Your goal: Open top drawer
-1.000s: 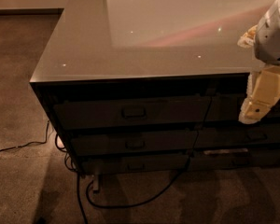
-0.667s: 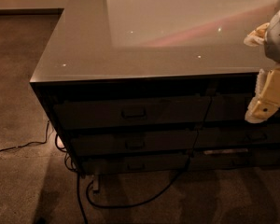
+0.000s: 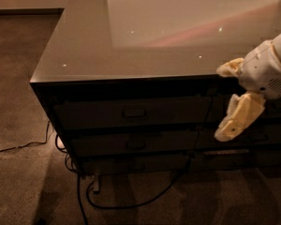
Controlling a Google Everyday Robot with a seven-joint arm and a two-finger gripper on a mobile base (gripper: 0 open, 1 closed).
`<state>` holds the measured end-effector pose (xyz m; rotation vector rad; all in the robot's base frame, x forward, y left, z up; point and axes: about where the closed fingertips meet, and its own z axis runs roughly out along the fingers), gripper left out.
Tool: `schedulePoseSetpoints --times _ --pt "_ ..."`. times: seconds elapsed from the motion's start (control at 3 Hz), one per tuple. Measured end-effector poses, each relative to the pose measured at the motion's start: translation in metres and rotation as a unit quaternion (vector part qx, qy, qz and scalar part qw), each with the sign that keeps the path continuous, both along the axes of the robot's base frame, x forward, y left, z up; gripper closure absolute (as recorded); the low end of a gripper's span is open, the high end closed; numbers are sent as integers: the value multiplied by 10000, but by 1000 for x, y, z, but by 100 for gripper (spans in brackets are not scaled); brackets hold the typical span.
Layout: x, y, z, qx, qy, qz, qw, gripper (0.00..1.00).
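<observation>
The top drawer [image 3: 131, 112] is the uppermost dark front of the cabinet, just under the glossy top. It is closed, and its small loop handle [image 3: 134, 112] sits at its centre. My gripper [image 3: 223, 102] is at the right, in front of the cabinet's upper edge and well to the right of the handle. It is open and holds nothing. One pale yellow finger [image 3: 229, 68] lies at the level of the top's edge. The other finger [image 3: 236, 118] hangs down over the drawer fronts.
Two shallower drawers [image 3: 136, 144] lie below the top one, with further drawer fronts [image 3: 267, 125] to the right behind my arm. The wide glossy cabinet top [image 3: 145, 36] reflects light. A dark cable [image 3: 131, 203] loops over the floor under the cabinet, and a thin cord [image 3: 18, 148] trails left.
My gripper has moved left from the right edge of the view and a little lower, closer to the drawer fronts. The drawers have not moved.
</observation>
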<state>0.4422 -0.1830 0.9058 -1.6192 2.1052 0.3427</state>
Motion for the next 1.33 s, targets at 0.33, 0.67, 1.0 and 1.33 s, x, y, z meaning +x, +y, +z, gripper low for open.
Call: schedulePoseSetpoints --times 0.33,0.67,1.0,1.33 --pt "2 36 -23 506 127 253 9983 0" --pt "6 76 -38 866 148 468 9950 0" --pt "4 112 -59 1205 103 660 9905 0" --pt "5 114 -58 1196 82 667 9905 0"
